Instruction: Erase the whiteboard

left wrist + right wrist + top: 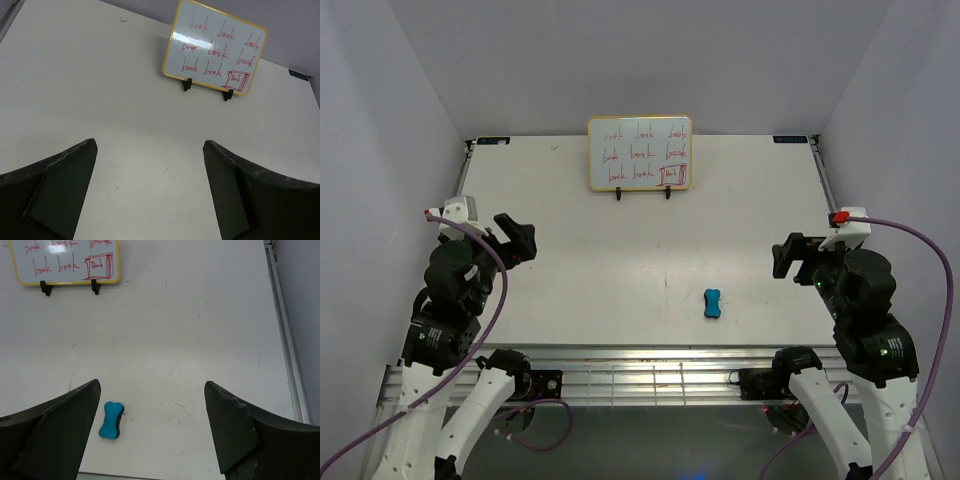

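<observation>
The whiteboard [639, 153] stands upright on a small black easel at the back middle of the table, its yellow-framed face covered with rows of red handwriting; it also shows in the left wrist view [215, 47] and, cut off at the top, in the right wrist view [65, 262]. A blue bone-shaped eraser [712, 303] lies flat near the table's front edge, right of centre, and well away from my right gripper. My left gripper [516, 238] hovers open at the left. My right gripper [790, 256] hovers open at the right. Both hold nothing.
The white table [640, 270] is walled in by pale panels at the back and both sides. A metal rail [640, 375] runs along the near edge by the arm bases. The easel's two black feet [643, 193] stick out in front of the board.
</observation>
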